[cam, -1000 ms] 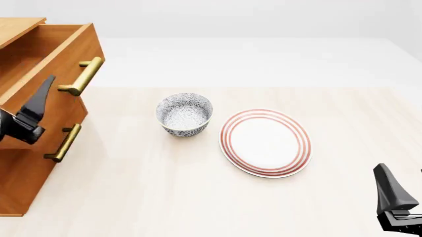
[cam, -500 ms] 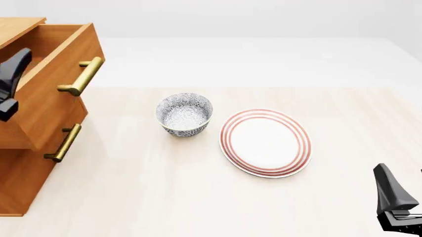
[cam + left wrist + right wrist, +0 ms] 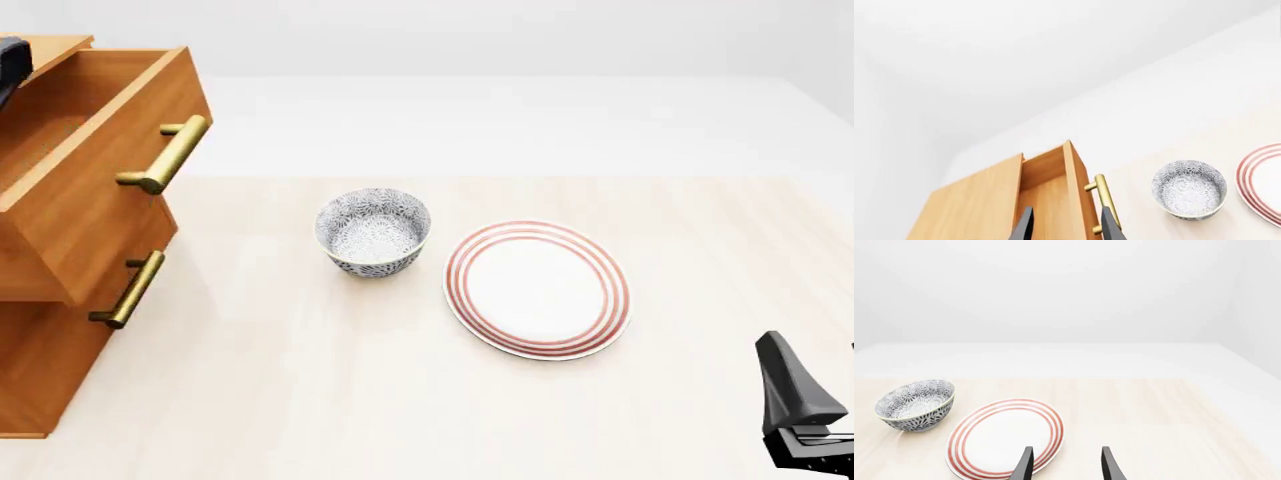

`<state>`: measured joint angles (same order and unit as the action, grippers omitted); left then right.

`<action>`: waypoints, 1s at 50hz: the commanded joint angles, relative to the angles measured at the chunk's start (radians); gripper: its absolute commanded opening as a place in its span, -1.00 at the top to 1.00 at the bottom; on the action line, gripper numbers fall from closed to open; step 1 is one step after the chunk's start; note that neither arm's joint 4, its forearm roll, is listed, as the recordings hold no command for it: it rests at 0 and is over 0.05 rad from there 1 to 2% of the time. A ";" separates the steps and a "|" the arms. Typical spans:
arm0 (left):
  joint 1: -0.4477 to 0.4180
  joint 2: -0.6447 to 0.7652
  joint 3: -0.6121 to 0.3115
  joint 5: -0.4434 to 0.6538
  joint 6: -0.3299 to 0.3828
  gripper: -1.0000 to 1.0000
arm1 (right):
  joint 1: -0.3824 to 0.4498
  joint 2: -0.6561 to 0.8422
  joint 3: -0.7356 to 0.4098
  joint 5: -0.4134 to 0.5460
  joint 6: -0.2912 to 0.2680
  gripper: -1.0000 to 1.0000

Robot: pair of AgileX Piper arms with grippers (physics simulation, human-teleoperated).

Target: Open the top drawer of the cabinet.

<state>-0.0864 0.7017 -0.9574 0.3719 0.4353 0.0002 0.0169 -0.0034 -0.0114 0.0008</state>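
The orange-brown cabinet (image 3: 40, 380) stands at the table's left edge. Its top drawer (image 3: 100, 195) stands pulled out, the inside of the box showing, with its brass bar handle (image 3: 167, 153) free. In the left wrist view I look down on the top drawer (image 3: 1051, 187) and its handle (image 3: 1102, 200). My left gripper (image 3: 1066, 231) is open and empty, above the drawer and apart from it; in the front view it shows only as a dark sliver (image 3: 7, 62) at the left edge. My right gripper (image 3: 1066, 467) is open and empty near the table's front right.
A patterned grey bowl (image 3: 374, 232) sits mid-table, right of the cabinet. A white plate with red rings (image 3: 537, 288) lies beside it. The middle drawer's brass handle (image 3: 130, 290) sticks out below the top drawer. A right gripper finger (image 3: 787, 385) shows at the front right corner.
My left gripper has risen from in front of the drawer's side to above the cabinet, nearly leaving the front view. The drawer stays pulled out. The right arm has not moved.
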 commanded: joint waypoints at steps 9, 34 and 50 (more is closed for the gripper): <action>0.013 0.091 -0.214 0.192 -0.133 -1.00 | 0.000 0.000 0.000 0.000 0.000 -1.00; 0.035 0.200 -0.386 0.427 -0.272 -1.00 | 0.000 0.000 0.000 0.000 0.000 -1.00; 0.045 0.206 -0.435 0.523 -0.328 -1.00 | 0.000 0.000 0.000 0.000 0.000 -1.00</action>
<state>-0.0407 0.8940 -1.3573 0.8338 0.1517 0.0002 0.0169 -0.0034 -0.0113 0.0008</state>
